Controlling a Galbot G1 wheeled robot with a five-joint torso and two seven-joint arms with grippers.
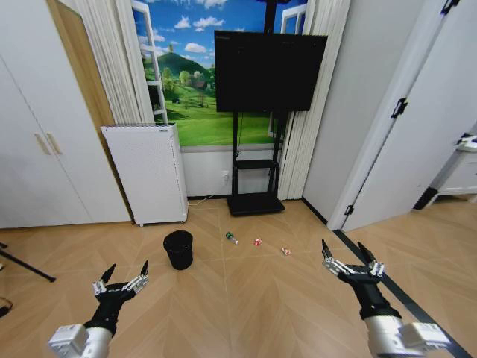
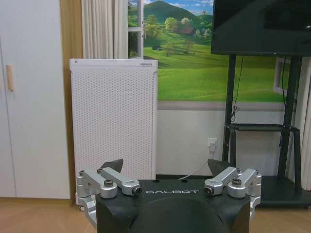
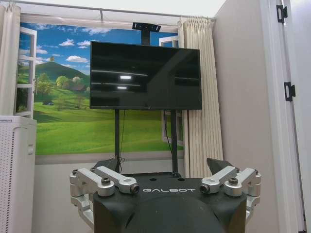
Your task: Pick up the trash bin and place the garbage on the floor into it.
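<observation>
The small black trash bin [image 1: 178, 249] stands upright on the herringbone wood floor [image 1: 246, 298] in the middle distance. To its right lies the garbage in a row: a green-and-white bottle [image 1: 232, 238], then two red-and-white scraps [image 1: 258, 242] [image 1: 285, 251]. My left gripper [image 1: 125, 272] hovers open at the lower left, well short of the bin. On the lower right my right gripper [image 1: 348, 251] is held up, also open, and holds nothing. Both wrist views show the open fingers [image 2: 112, 166] [image 3: 218, 166] pointing at the far wall.
A tall white perforated air purifier [image 1: 147, 172] stands against the wall behind the bin. A black TV on a stand [image 1: 257, 202] sits to its right. White cabinets [image 1: 37, 142] line the left, a white door [image 1: 417, 142] the right. A dark floor strip [image 1: 402, 298] runs past my right arm.
</observation>
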